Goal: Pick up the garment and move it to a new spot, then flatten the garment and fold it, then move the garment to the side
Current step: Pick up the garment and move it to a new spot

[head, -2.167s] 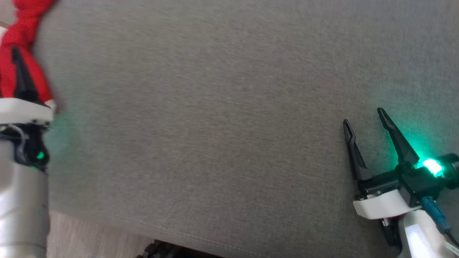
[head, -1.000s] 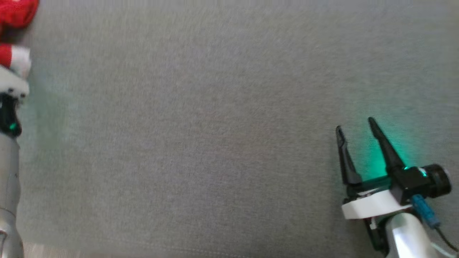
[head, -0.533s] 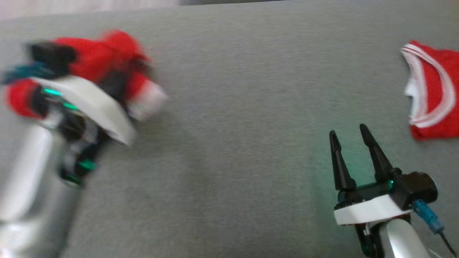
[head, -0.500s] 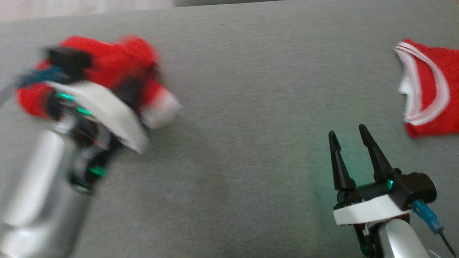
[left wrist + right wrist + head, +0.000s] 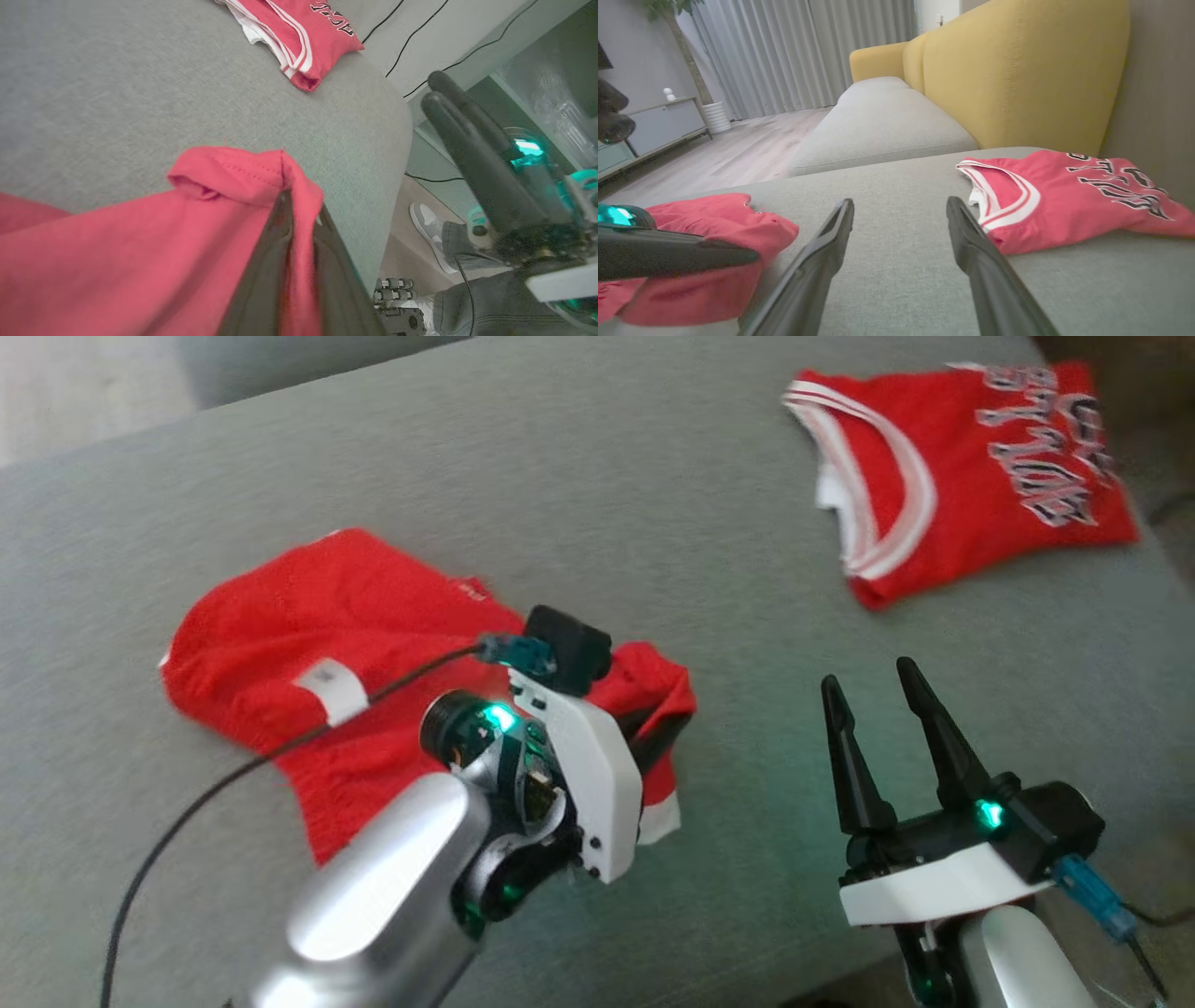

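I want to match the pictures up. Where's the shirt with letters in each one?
Head view: shirt at the top right.
Left wrist view: shirt at the top, near the middle.
Right wrist view: shirt at the right, halfway down.
Shared landmark: the crumpled garment, pinched in the left gripper; it lies left of the shirt in the head and right wrist views.
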`<state>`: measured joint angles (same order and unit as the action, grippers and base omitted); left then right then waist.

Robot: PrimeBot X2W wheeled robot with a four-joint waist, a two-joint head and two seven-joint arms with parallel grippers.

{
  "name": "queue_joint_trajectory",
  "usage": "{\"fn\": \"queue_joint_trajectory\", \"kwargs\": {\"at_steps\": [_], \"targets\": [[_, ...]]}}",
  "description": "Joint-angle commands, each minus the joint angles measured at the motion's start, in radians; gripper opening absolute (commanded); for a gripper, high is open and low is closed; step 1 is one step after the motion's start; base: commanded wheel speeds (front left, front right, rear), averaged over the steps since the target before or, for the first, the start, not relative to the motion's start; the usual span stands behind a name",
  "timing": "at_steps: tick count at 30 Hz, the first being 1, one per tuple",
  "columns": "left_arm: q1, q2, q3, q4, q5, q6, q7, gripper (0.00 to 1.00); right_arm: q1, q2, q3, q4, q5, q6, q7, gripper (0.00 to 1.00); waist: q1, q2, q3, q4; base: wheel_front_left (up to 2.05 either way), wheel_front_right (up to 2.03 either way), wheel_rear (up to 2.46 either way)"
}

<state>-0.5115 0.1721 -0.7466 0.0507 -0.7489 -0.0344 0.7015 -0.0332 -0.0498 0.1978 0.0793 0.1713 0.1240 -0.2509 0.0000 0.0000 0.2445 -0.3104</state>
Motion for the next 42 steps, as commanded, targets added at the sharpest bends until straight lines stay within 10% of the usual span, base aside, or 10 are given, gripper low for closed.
{"fn": "queue_joint_trajectory", "kwargs": {"at_steps": [1,9,29,42], "targets": [[-0.061,-0.006,0.031,-0.016,0.023,-0.001,-0.028,1.00,-0.020,-0.001,0.026,-0.028,0.008,0.007,-0.011,1.00,0.0000,0.0000,0.007,-0.052,0.00,0.00,0.00],[-0.069,-0.065,0.059,0.069,0.125,0.050,-0.275,1.00,0.016,-0.001,-0.001,-0.033,0.001,0.007,-0.011,1.00,0.0000,0.0000,-0.013,-0.034,0.00,0.00,0.00],[0.400,0.052,0.254,0.059,0.204,0.203,-0.911,1.00,0.058,0.000,-0.162,-0.052,-0.102,0.007,-0.011,1.00,0.0000,0.0000,-0.142,0.242,0.00,0.00,0.00],[0.647,0.007,0.493,0.011,0.338,0.120,-0.963,1.00,0.108,0.000,-0.212,0.007,-0.129,0.007,-0.011,1.00,0.0000,0.0000,-0.204,0.344,0.00,0.00,0.00]]}}
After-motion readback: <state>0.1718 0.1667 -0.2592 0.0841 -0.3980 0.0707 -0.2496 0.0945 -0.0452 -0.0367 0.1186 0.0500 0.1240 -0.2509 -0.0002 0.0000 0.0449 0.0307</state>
